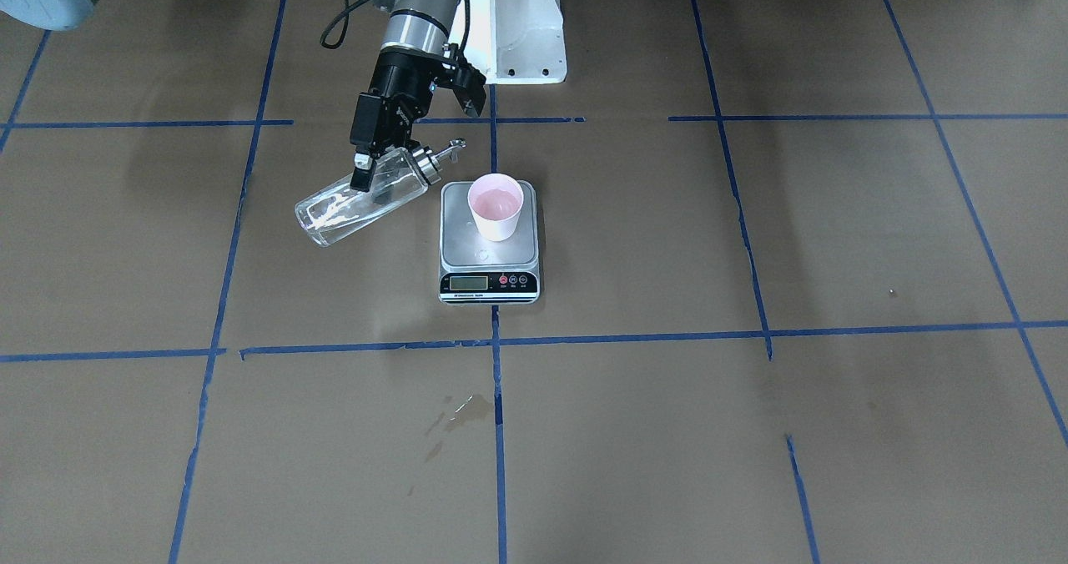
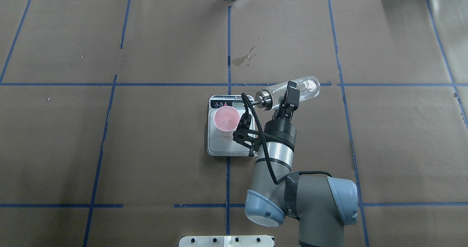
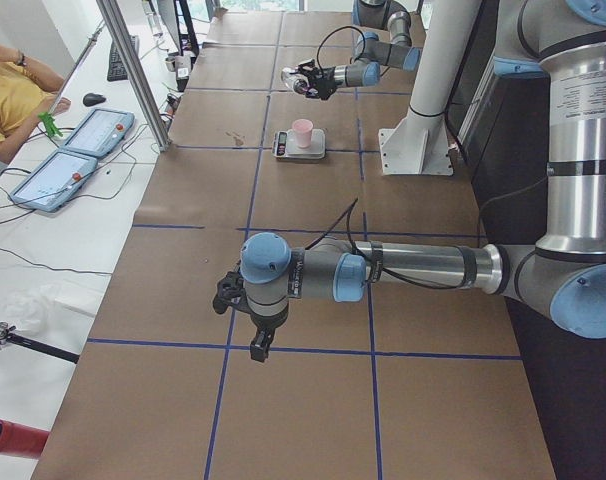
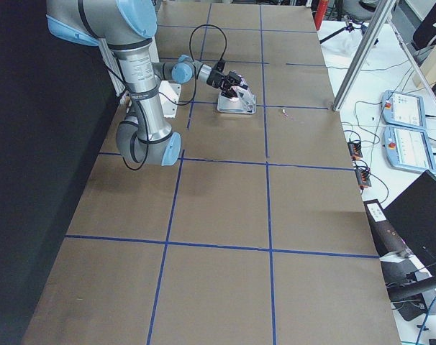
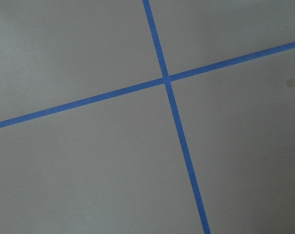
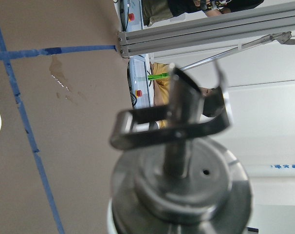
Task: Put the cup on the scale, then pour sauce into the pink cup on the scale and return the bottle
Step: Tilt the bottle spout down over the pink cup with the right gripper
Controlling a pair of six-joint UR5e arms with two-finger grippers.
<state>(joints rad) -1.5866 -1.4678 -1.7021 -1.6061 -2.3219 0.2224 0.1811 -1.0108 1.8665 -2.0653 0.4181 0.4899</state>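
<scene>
The pink cup (image 1: pixel 495 207) stands upright on the back half of the scale's steel platform (image 1: pixel 488 251). My right gripper (image 1: pixel 371 182) is shut on the clear glass bottle (image 1: pixel 334 211) and holds it tilted almost level above the table, beside the scale. Its silver spout (image 1: pixel 446 153) points towards the cup but stops short of the rim. From overhead, the bottle (image 2: pixel 305 88), right gripper (image 2: pixel 290 93), cup (image 2: pixel 226 120) and scale (image 2: pixel 226 146) show the same. The right wrist view shows the collar and spout (image 6: pixel 179 190) close up. I cannot make out the sauce. My left gripper (image 3: pixel 258 340) hangs over bare paper far from the scale; I cannot tell whether it is open.
Brown paper with a blue tape grid covers the table. A wet stain (image 1: pixel 463 410) lies on the paper in front of the scale. The white arm mount (image 1: pixel 517 22) stands behind the scale. Tablets (image 3: pixel 83 135) and an operator sit past the edge opposite the arm mount.
</scene>
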